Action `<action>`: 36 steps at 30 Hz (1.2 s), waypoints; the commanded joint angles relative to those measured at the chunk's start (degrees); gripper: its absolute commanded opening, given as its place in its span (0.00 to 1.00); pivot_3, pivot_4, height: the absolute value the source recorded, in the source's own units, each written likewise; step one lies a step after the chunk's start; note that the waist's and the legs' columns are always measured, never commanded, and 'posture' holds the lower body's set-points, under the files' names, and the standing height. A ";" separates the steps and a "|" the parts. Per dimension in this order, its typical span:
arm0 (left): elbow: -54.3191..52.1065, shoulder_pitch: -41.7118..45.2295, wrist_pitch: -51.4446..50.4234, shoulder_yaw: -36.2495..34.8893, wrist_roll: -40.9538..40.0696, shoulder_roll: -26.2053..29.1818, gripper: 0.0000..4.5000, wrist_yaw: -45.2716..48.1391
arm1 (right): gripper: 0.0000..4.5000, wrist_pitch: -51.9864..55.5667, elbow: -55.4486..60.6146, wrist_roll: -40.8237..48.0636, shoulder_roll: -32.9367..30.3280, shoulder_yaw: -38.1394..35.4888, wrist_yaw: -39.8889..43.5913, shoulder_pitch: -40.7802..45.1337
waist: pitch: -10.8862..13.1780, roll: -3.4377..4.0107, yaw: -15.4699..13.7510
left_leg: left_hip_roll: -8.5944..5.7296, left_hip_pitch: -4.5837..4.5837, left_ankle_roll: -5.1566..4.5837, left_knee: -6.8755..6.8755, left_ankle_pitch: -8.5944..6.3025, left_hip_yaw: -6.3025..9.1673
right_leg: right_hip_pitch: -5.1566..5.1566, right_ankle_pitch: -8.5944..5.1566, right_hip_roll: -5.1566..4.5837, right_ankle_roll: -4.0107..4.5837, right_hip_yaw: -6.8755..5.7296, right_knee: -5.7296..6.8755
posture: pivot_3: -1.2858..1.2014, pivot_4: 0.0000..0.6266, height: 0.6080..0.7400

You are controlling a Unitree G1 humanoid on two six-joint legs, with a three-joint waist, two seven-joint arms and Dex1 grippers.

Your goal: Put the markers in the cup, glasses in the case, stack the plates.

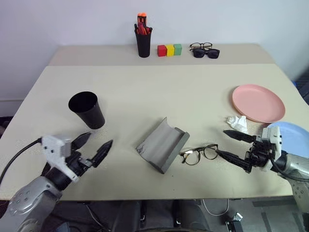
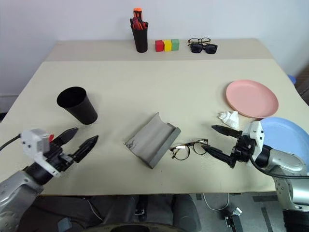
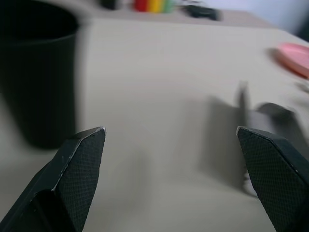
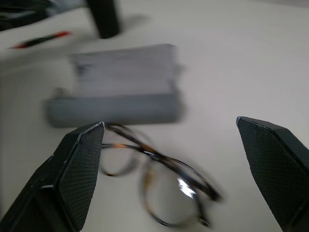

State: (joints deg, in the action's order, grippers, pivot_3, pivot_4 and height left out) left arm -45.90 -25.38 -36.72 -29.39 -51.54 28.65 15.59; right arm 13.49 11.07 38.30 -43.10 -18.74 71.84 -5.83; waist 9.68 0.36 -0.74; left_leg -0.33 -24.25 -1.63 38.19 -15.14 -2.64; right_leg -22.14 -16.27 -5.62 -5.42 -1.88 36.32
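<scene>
Glasses (image 1: pixel 199 153): thin dark roundish rims, clear lenses, slim arms. Lying on the tabletop (image 1: pixel 159 87) near its front edge, just beside the open case, between it and the right tool. Judged light, springy and fragile; lenses would smear and scratch. Best taken at the bridge or across one rim, not by an arm.

Case (image 1: pixel 162 144): grey, felt-textured clamshell with rounded halves, lying open. Looks soft-skinned over a stiff shell; likely to slide if pushed.

Cup (image 1: pixel 87 109): wide, tapered, matte black plastic, upright, mouth open, ahead of the left tool. Light, easy to tip.

Plates: pink plate (image 1: pixel 258 103) and light blue plate (image 1: pixel 294 137), round, shallow, smooth plastic, at the right side, apart and not stacked. Rigid and light; the rim is the only place to pinch.

Markers: a red pen-like streak (image 4: pixel 41 40) shows blurred in the right wrist view; cannot tell more.

Left tool (image 1: pixel 93 145): two black fingers spread wide, empty, near the cup.

Right tool (image 1: pixel 232 145): fingers spread wide, empty, pointing at the glasses, not touching.

Sundries: crumpled white paper (image 1: pixel 237 123) beside the pink plate; at the far edge, black pot of red-orange pens (image 1: pixel 143 36), three coloured blocks (image 1: pixel 169 50), two spare pairs of spectacles (image 1: pixel 204 50).
</scene>
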 commanded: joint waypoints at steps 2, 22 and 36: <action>-3.01 -1.71 -6.35 -6.19 -6.23 2.34 0.99 -10.86 | 1.00 -0.55 5.78 4.16 -1.01 1.10 4.37 4.49 | -0.04 -0.15 0.06 | 0.00 0.10 0.00 0.00 -0.01 0.00 | 0.07 -0.01 0.01 0.02 0.00 0.00 | 0.52 0.24 1.00; 17.85 2.28 -30.03 -15.99 -28.15 22.63 0.99 -40.50 | 1.00 -6.61 1.11 -2.52 4.38 12.34 4.76 15.32 | -0.07 -0.21 0.28 | -0.01 0.19 0.28 -0.15 -0.12 -0.02 | -0.19 -0.01 -0.04 0.07 0.02 -0.02 | 0.52 0.24 1.00; 27.42 9.97 -43.14 -6.18 -28.64 29.29 0.72 -33.26 | 1.00 -6.81 1.39 -3.19 4.74 11.64 1.97 15.12 | -0.09 -0.15 0.48 | -0.01 0.19 0.34 -0.34 -0.11 -0.12 | -0.34 0.01 -0.10 0.10 0.06 -0.04 | 0.52 0.24 1.00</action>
State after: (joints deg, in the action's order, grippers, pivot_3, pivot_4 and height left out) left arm -18.47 -15.58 -78.47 -36.86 -79.62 57.40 -17.95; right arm 7.14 10.88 34.56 -38.25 -5.89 74.26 9.46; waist 9.59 0.20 -0.26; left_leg -0.35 -24.05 -1.28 37.83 -15.25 -2.77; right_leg -22.47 -16.25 -5.74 -5.32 -1.83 36.28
